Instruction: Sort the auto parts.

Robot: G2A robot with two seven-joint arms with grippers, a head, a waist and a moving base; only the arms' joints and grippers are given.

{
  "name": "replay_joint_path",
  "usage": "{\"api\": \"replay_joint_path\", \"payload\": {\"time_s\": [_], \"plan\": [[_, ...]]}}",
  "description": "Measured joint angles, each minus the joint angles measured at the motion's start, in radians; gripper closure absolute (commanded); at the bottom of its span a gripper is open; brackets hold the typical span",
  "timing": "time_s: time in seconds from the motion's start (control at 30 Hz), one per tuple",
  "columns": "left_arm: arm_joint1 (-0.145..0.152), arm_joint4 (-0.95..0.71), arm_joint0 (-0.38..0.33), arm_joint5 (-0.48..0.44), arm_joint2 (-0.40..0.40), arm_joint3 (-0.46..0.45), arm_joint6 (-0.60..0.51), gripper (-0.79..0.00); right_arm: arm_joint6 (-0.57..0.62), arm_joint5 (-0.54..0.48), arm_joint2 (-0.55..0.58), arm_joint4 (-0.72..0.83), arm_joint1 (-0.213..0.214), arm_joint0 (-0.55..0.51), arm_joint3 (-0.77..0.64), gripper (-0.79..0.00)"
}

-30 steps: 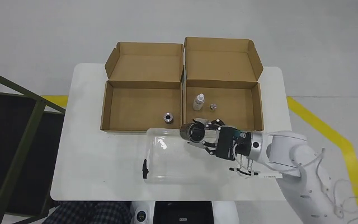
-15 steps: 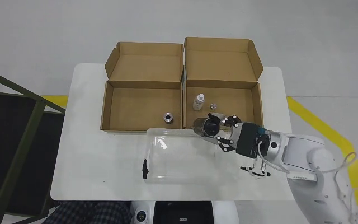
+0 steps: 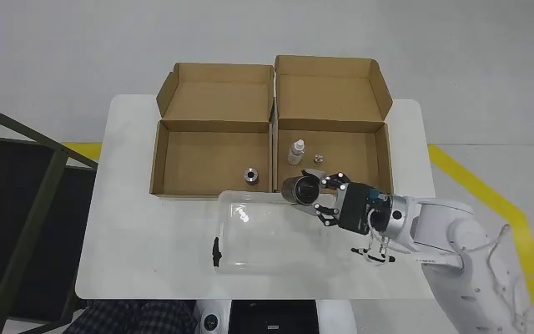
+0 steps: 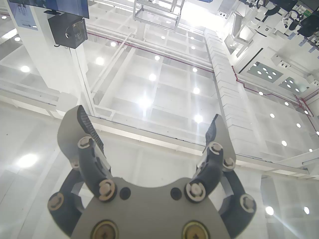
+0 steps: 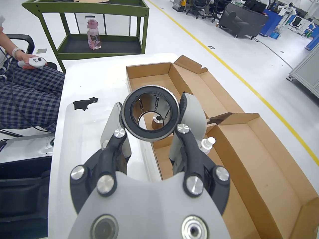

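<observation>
My right gripper (image 3: pixel 318 197) (image 5: pixel 152 114) is shut on a hollow metal sleeve with a black rim (image 3: pixel 299 189) (image 5: pixel 151 113). It holds the sleeve tilted above the near wall where the two cardboard boxes meet. The left box (image 3: pixel 200 159) contains a small metal cylinder (image 3: pixel 251 175). In the right box (image 3: pixel 355 163) are a small white bottle (image 3: pixel 296 152) (image 5: pixel 206 143) and a tiny metal piece (image 3: pixel 318 157). My left gripper (image 4: pixel 149 128) is open, holds nothing and points up at the ceiling.
A clear plastic tray (image 3: pixel 267 238) lies on the white table (image 3: pixel 133 209) in front of the boxes, with a black scrap (image 3: pixel 216 250) at its left end. Both box lids stand open at the back. A green cart (image 5: pixel 87 26) stands beyond the table.
My right gripper carried the sleeve from over the clear tray's back edge toward the boxes' near wall, first rightward, then slightly back left. The parts in the boxes stayed put.
</observation>
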Motion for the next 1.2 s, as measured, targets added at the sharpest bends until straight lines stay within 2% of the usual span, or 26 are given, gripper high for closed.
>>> {"api": "replay_joint_path", "payload": {"time_s": [0.17,0.47,0.9,1.2], "plan": [[0.0,0.0,0.0,0.0,0.0,0.0,0.0,-0.785,0.019,0.034,-0.072,-0.047,-0.007,0.038,0.018,0.0],[0.0,0.0,0.0,0.0,0.0,0.0,0.0,-0.785,0.06,0.116,-0.248,-0.086,-0.036,0.189,0.117,0.0],[0.0,0.0,0.0,0.0,0.0,0.0,0.0,-0.785,0.111,0.225,-0.446,-0.042,-0.102,0.442,0.342,0.0],[0.0,0.0,0.0,0.0,0.0,0.0,0.0,-0.785,0.121,0.271,-0.537,0.006,-0.149,0.563,0.498,0.0]]}}
